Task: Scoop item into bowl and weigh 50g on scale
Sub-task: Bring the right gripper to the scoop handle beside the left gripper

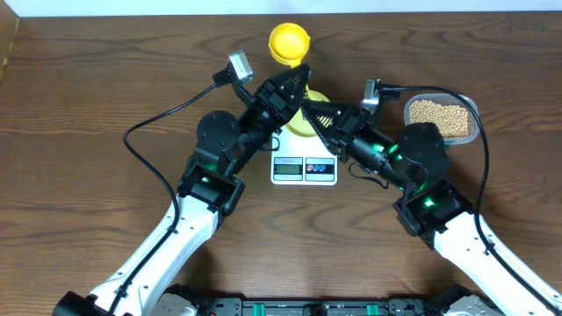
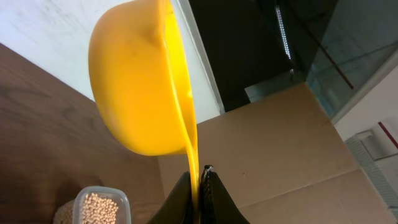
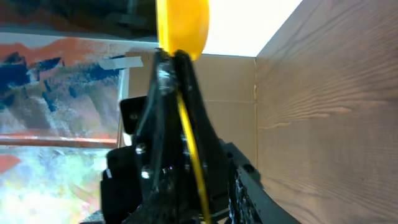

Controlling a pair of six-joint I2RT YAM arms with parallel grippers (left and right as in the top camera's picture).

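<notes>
Overhead, the left claw (image 1: 301,77) clamps the yellow scoop (image 1: 289,42) by its handle above the bowl (image 1: 299,129) on the scale (image 1: 304,168), and the right claw (image 1: 307,107) waits beside it, wide or narrow I cannot tell, so probably a handover; next comes a firm regrip, then the beans (image 1: 437,114) in the tub (image 1: 472,112).

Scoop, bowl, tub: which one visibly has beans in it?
The clear tub, right of the scale, holds the beans. The scoop looks empty from above; the bowl is mostly hidden.

Left gripper (image 2: 199,177) closed, right gripper (image 1: 309,111) adjacent.
</notes>
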